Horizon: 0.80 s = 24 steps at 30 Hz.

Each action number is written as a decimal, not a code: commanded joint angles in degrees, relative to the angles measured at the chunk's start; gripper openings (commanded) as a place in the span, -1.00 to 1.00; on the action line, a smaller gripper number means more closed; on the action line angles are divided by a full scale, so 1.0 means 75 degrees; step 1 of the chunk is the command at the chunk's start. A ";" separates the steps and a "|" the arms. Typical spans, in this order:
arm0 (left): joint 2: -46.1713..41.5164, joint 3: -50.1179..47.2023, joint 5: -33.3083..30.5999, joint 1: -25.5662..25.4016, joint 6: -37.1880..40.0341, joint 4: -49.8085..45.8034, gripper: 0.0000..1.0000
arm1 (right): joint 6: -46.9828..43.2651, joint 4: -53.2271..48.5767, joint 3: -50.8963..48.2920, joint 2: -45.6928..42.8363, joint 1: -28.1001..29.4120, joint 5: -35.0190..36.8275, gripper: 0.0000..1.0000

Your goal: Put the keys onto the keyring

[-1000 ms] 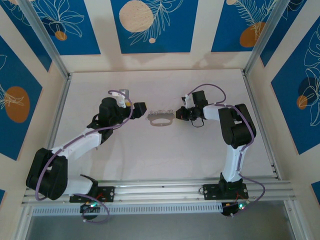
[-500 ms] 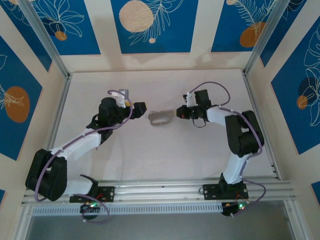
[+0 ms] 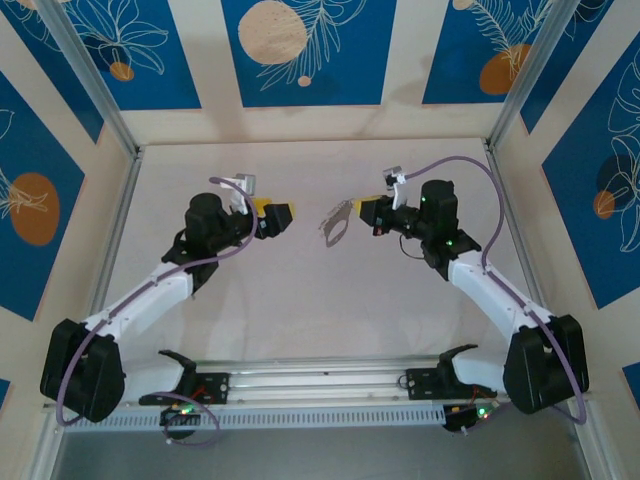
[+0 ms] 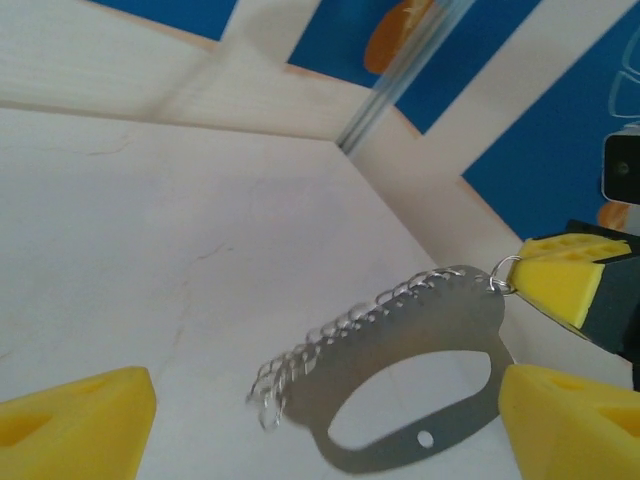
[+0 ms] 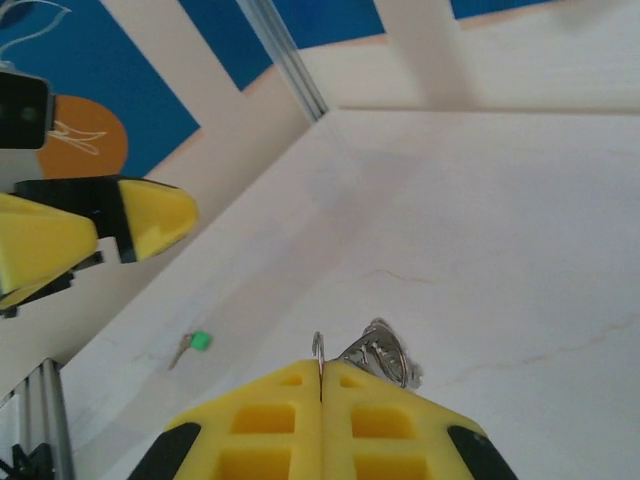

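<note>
The keyring (image 4: 400,370) is a flat grey metal plate with an oval opening and a row of tiny silvery loops along one edge. It hangs tilted above the white table (image 3: 300,300). My right gripper (image 5: 320,368) is shut on a small ring at the plate's corner, with the plate (image 5: 385,360) just past its yellow fingertips. In the top view the keyring (image 3: 333,220) hangs between my right gripper (image 3: 362,210) and my left gripper (image 3: 280,216). My left gripper (image 4: 328,400) is open and empty, facing the plate without touching it. One small green-headed key (image 5: 195,343) lies on the table.
Aluminium frame posts (image 4: 400,90) stand at the table's far corners, against cream walls with blue panels. A metal rail (image 3: 320,375) carrying both arm bases runs along the near edge. The left gripper's yellow fingers (image 5: 100,225) show at the upper left of the right wrist view.
The right arm has straightened and raised the keyring from lying flat on the table to hanging tilted in the air. The left gripper has risen slightly.
</note>
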 commanded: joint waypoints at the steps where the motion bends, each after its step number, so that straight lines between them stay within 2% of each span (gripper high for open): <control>1: -0.0138 0.0287 0.0981 -0.0089 -0.0269 0.0628 0.70 | 0.0177 0.0441 -0.0038 -0.0369 0.0116 -0.0597 -1.00; 6: 0.0032 0.0455 0.2048 -0.0095 -0.0757 0.1493 0.53 | 0.0472 0.0609 0.0107 -0.0434 0.0166 -0.1514 -1.00; 10: 0.0206 0.0563 0.2591 -0.0133 -0.1205 0.2170 0.36 | 0.0699 0.0842 0.0230 -0.0210 0.0167 -0.2140 -1.00; 15: 0.0665 0.0984 0.3163 -0.0326 -0.1318 0.2269 0.05 | 0.0951 0.1300 0.0325 0.0237 0.0214 -0.2510 -1.00; 21: 0.1264 0.1426 0.3404 -0.0615 -0.0924 0.1853 -0.23 | 0.1164 0.1745 0.0432 0.0747 0.0273 -0.2715 -1.00; 24: 0.1449 0.1465 0.3260 -0.0687 -0.0671 0.1660 -0.25 | 0.1166 0.1830 0.0456 0.0875 0.0274 -0.2794 -1.00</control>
